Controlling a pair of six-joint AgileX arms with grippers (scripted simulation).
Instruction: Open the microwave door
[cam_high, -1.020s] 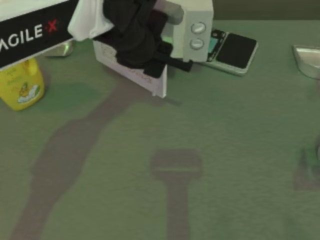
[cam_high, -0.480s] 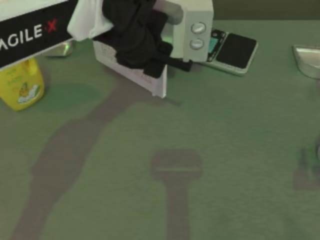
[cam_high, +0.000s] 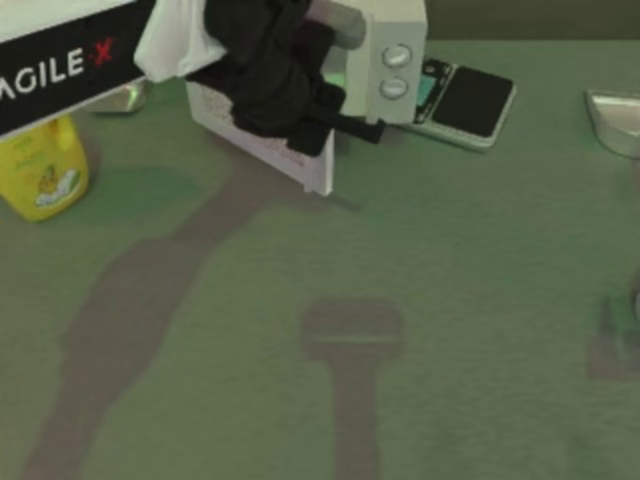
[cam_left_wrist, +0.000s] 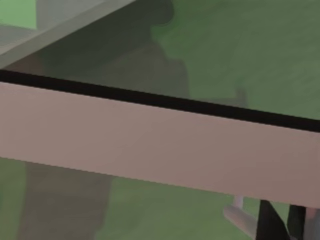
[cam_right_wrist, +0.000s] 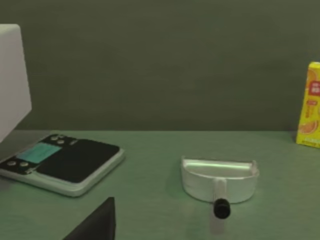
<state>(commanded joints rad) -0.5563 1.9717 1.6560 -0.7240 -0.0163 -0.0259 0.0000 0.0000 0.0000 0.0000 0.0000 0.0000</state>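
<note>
Left gripper (cam_high: 335, 120) sits at the door's (cam_high: 262, 148) inner side, grip unclear; door stands swung out from the microwave (cam_high: 385, 60)

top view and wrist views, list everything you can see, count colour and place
microwave: one, white, two round knobs, far edge of the table
microwave door: one, white, swung open toward the table's front
scale: one, black and white, right of the microwave
yellow bottle: one, far left
dustpan: one, silver with a black-tipped handle, far right
juice carton: one, yellow, beyond the dustpan
table: one, green
left claw: black, at the open door
right claw: black, at the lower left of the right wrist view
</note>
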